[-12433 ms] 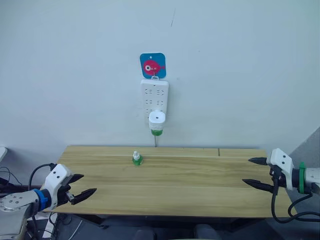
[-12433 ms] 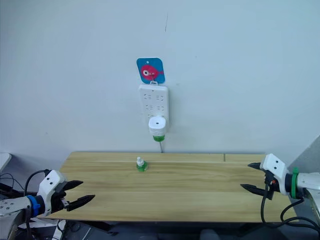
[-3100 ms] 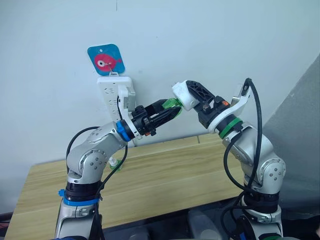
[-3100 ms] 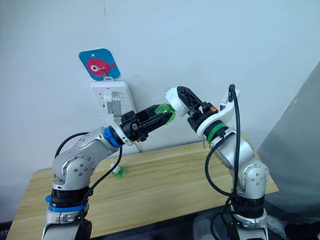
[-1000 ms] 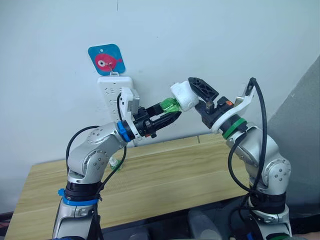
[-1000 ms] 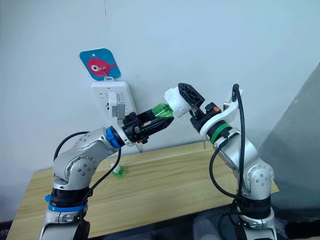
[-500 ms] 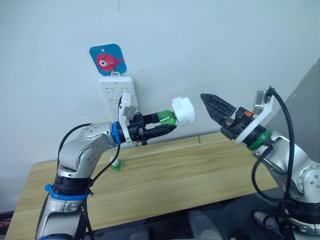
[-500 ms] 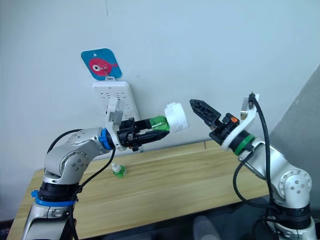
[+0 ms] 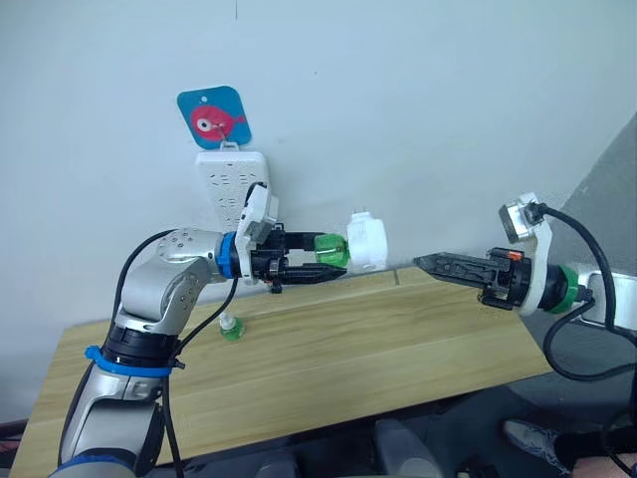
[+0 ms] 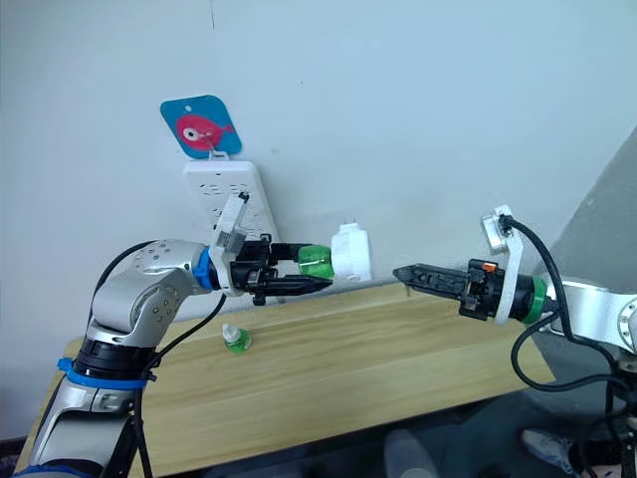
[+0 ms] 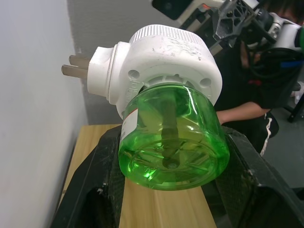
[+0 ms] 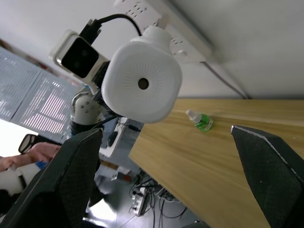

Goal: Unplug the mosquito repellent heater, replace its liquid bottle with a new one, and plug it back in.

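left gripper (image 9: 323, 266) clamps the green bottle (image 9: 331, 251) of the unplugged heater (image 9: 366, 241), held in the air above the table (image 9: 328, 368); right gripper (image 9: 426, 264) spread open, apart from it; spare bottle (image 9: 231, 327) on table.

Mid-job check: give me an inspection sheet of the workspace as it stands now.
Surface: wooden table, mostly bare.
Job's things: mosquito repellent heater unplugged, held in the air with its green bottle attached; spare bottle upright on the table.
Clutter: nothing seen.
Grippers: left gripper shut on the green bottle; right gripper open, apart from the heater.
Cables: black cables along both arms; cord below the power strip.
Surroundings: pale wall, fish hook plate, a person behind.
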`<state>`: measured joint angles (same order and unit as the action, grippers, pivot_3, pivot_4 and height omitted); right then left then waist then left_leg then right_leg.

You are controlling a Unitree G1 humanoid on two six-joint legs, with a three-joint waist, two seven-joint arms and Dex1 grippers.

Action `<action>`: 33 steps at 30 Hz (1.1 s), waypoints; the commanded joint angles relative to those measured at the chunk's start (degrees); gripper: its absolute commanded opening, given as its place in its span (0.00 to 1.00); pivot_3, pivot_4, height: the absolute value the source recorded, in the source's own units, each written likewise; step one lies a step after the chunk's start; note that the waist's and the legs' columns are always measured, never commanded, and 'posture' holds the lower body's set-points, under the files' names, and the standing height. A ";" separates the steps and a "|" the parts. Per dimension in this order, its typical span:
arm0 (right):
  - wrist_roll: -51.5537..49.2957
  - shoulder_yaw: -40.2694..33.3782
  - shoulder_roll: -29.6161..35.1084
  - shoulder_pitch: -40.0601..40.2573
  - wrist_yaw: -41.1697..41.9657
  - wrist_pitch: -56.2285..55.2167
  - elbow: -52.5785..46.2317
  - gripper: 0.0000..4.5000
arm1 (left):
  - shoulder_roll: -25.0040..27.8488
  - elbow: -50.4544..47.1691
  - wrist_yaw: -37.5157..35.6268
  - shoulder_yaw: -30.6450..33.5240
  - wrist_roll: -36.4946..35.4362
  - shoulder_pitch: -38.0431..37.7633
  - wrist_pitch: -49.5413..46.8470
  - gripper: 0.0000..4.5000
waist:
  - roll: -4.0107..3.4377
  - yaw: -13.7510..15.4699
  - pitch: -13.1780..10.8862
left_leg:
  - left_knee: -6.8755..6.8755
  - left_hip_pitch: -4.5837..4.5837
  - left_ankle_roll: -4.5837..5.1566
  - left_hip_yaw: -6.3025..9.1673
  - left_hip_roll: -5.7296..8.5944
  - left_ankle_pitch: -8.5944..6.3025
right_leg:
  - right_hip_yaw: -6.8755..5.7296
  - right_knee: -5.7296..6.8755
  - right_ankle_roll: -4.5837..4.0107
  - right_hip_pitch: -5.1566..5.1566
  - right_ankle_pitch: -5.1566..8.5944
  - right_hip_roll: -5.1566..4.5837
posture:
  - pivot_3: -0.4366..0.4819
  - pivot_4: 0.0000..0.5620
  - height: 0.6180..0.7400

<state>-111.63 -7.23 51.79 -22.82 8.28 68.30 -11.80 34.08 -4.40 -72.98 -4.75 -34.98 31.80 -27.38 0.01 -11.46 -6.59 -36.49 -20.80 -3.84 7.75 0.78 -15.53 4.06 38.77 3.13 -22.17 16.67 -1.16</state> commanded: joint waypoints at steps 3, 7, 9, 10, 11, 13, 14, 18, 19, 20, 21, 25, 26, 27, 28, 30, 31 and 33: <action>-1.37 2.96 1.64 -4.93 5.72 4.70 4.17 1.00 | 0.92 -2.94 -1.73 0.50 0.38 -0.99 1.96 0.49 | 0.10 0.25 -0.06 | -0.02 -0.01 0.00 0.00 -0.05 0.00 | 0.02 0.00 0.00 -0.01 0.00 0.08 | 0.23 0.14 1.00; -1.37 5.97 1.57 -7.98 6.68 6.49 6.80 1.00 | 0.91 -4.36 -1.99 0.18 0.53 -2.03 2.46 0.49 | 0.15 0.34 -0.10 | -0.03 -0.04 0.01 -0.01 -0.07 -0.01 | 0.03 -0.02 -0.01 -0.02 0.00 0.08 | 0.24 0.14 1.00; -1.37 7.26 0.60 -9.59 6.93 6.86 7.65 1.00 | 0.78 -5.05 -1.88 -0.02 0.75 -2.39 2.80 0.49 | 0.16 0.39 -0.10 | -0.03 -0.03 0.01 -0.01 -0.07 -0.01 | 0.03 -0.02 -0.01 -0.02 -0.01 0.08 | 0.25 0.14 1.00; -1.37 7.68 0.08 -10.29 7.08 6.96 7.96 1.00 | 0.70 -5.25 -1.84 -0.07 0.85 -2.50 2.95 0.49 | 0.16 0.37 -0.11 | -0.03 -0.03 0.01 0.00 -0.08 -0.01 | 0.03 -0.01 -0.01 -0.02 -0.01 0.08 | 0.25 0.14 1.00; -1.37 8.20 -0.39 -10.97 6.86 7.01 8.25 1.00 | 0.71 -5.49 -2.01 -0.30 1.23 -2.63 3.44 0.49 | 0.16 0.38 -0.11 | -0.04 -0.03 0.02 -0.01 -0.09 -0.01 | 0.04 -0.01 -0.01 -0.02 -0.01 0.09 | 0.26 0.15 1.00; -1.37 9.09 -1.20 -11.83 6.29 7.07 8.61 1.00 | 0.42 -5.99 -1.60 -0.41 1.45 -2.89 3.76 0.49 | 0.17 0.46 -0.12 | -0.04 -0.03 0.02 -0.01 -0.11 -0.01 | 0.03 0.01 -0.01 -0.03 -0.01 0.10 | 0.27 0.15 1.00; -1.37 9.44 -1.85 -12.33 5.94 7.06 9.03 1.00 | 0.36 -6.31 -1.45 -0.52 1.49 -3.02 3.82 0.49 | 0.17 0.58 -0.12 | -0.05 -0.03 0.02 -0.01 -0.11 -0.01 | 0.03 0.01 -0.01 -0.03 -0.01 0.10 | 0.27 0.15 1.00; -1.37 10.51 -4.09 -14.32 5.71 7.49 10.33 1.00 | 0.02 -7.24 -0.59 -0.68 1.48 -3.17 3.90 0.49 | 0.18 0.75 -0.13 | -0.05 -0.03 0.02 0.00 -0.11 -0.02 | 0.03 0.01 -0.01 -0.03 -0.01 0.10 | 0.28 0.15 1.00; -1.37 10.85 -4.62 -14.60 5.58 7.59 10.55 1.00 | -0.18 -7.47 -0.29 -0.71 1.42 -3.10 3.77 0.49 | 0.19 0.81 -0.13 | -0.05 -0.03 0.02 0.00 -0.12 -0.02 | 0.02 0.01 -0.01 -0.03 -0.01 0.11 | 0.28 0.15 1.00; -1.37 11.13 -5.10 -14.75 5.46 7.69 10.65 1.00 | -0.29 -7.73 -0.07 -0.78 1.41 -3.05 3.68 0.49 | 0.19 0.87 -0.13 | -0.05 -0.03 0.02 0.00 -0.12 -0.02 | 0.02 0.01 -0.01 -0.03 -0.01 0.11 | 0.28 0.15 1.00; -1.37 11.33 -5.54 -14.83 5.36 7.78 10.74 1.00 | -0.37 -7.96 0.05 -0.85 1.49 -3.02 3.82 0.49 | 0.19 0.97 -0.13 | -0.05 -0.04 0.02 0.00 -0.12 -0.02 | 0.02 0.01 -0.01 -0.03 -0.01 0.11 | 0.28 0.15 1.00; -1.37 11.95 -6.78 -15.16 5.15 8.16 11.60 1.00 | -0.71 -8.48 0.69 -1.00 1.55 -2.72 3.79 0.49 | 0.19 1.52 -0.13 | -0.06 -0.04 0.02 0.00 -0.13 -0.02 | 0.02 0.01 -0.02 -0.03 -0.02 0.11 | 0.30 0.15 1.00; -1.37 12.11 -6.94 -15.20 5.14 8.29 11.74 1.00 | -0.79 -8.51 0.90 -0.95 1.49 -2.70 3.77 0.49 | 0.19 1.71 -0.13 | -0.06 -0.03 0.02 0.00 -0.13 -0.02 | 0.03 0.04 -0.02 -0.04 -0.02 0.12 | 0.30 0.15 1.00; -1.37 12.23 -7.16 -15.25 5.09 8.37 11.96 1.00 | -0.77 -8.54 0.91 -1.00 1.59 -2.71 3.96 0.49 | 0.19 1.87 -0.13 | -0.08 -0.03 0.03 0.00 -0.13 -0.02 | 0.03 0.05 -0.02 -0.04 -0.02 0.12 | 0.30 0.14 1.00; -1.37 12.30 -7.33 -15.26 5.09 8.44 12.07 1.00 | -0.76 -8.64 0.97 -1.02 1.61 -2.79 4.05 0.49 | 0.19 2.02 -0.13 | -0.10 -0.03 0.03 0.01 -0.13 -0.02 | 0.02 0.06 -0.02 -0.04 -0.02 0.12 | 0.30 0.14 1.00; -1.37 12.44 -7.67 -15.43 5.24 8.63 12.37 0.92 | -0.81 -8.73 1.16 -1.08 1.69 -2.84 4.20 0.49 | 0.19 2.20 -0.13 | -0.13 -0.04 0.03 0.01 -0.13 -0.02 | 0.02 0.07 -0.02 -0.04 -0.02 0.13 | 0.31 0.15 1.00; -1.37 12.48 -7.78 -15.47 5.28 8.71 12.40 0.88 | -0.90 -8.77 1.34 -1.07 1.71 -2.86 4.26 0.49 | 0.19 2.27 -0.13 | -0.15 -0.05 0.03 0.01 -0.13 -0.02 | 0.02 0.06 -0.02 -0.04 -0.02 0.13 | 0.31 0.15 1.00; -1.37 12.56 -7.99 -15.50 5.51 8.93 12.40 0.70 | -1.06 -8.86 1.54 -1.16 1.85 -2.96 4.50 0.49 | 0.19 2.38 -0.13 | -0.18 -0.07 0.03 0.00 -0.13 -0.02 | 0.03 0.06 -0.01 -0.04 -0.03 0.13 | 0.31 0.15 1.00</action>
<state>-111.57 5.80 44.14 -36.80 13.36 76.96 1.17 33.42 -11.37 -71.80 -6.53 -32.84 28.13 -23.93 0.20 -9.08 -6.72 -36.67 -20.86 -3.82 7.75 0.65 -15.55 4.09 38.83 3.12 -22.21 16.63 -1.04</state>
